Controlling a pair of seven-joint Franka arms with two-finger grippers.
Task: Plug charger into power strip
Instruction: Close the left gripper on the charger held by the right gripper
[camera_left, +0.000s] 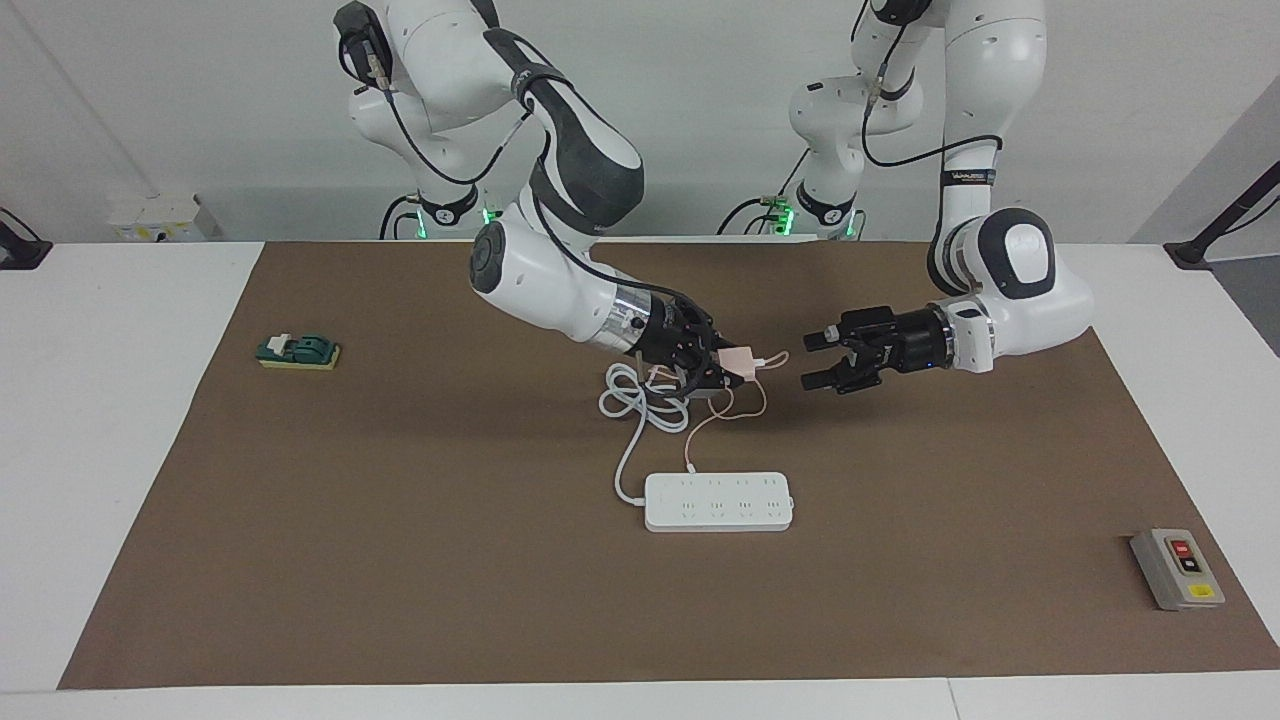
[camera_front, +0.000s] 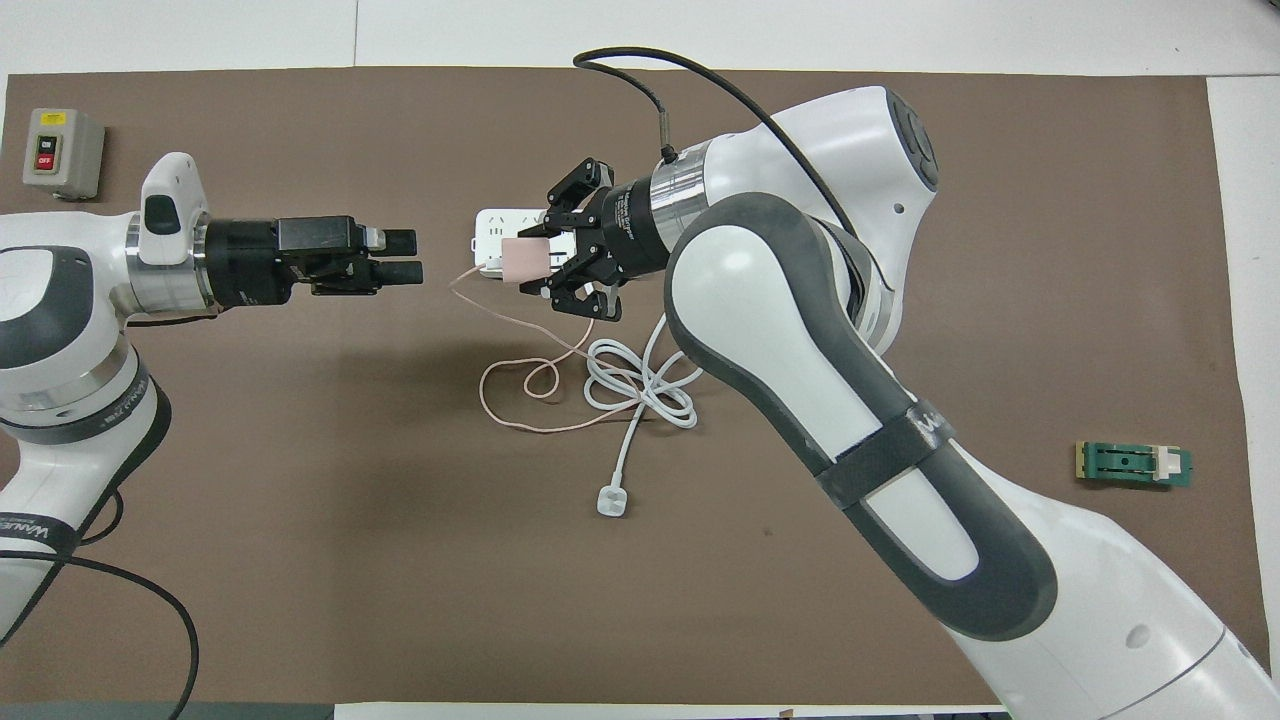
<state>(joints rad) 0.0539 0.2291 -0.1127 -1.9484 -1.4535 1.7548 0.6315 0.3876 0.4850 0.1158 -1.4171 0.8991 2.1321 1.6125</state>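
Note:
The pale pink charger (camera_left: 739, 361) (camera_front: 526, 260) is held up in the air by my right gripper (camera_left: 728, 370) (camera_front: 545, 262), which is shut on it over the mat between the cord coil and the power strip. Its thin pink cable (camera_left: 740, 405) (camera_front: 520, 385) trails down in a loop onto the mat. The white power strip (camera_left: 718, 501) (camera_front: 490, 232) lies flat mid-table, farther from the robots than the coil, partly covered by the right gripper in the overhead view. My left gripper (camera_left: 813, 361) (camera_front: 408, 257) hangs open level with the charger, a short gap from it, pointing at it.
The strip's thick white cord (camera_left: 640, 400) (camera_front: 640, 385) lies coiled on the brown mat (camera_left: 400, 560), ending in a white plug (camera_front: 610, 501). A grey button box (camera_left: 1177, 568) (camera_front: 62, 152) sits toward the left arm's end, a green switch (camera_left: 298, 351) (camera_front: 1133, 465) toward the right arm's end.

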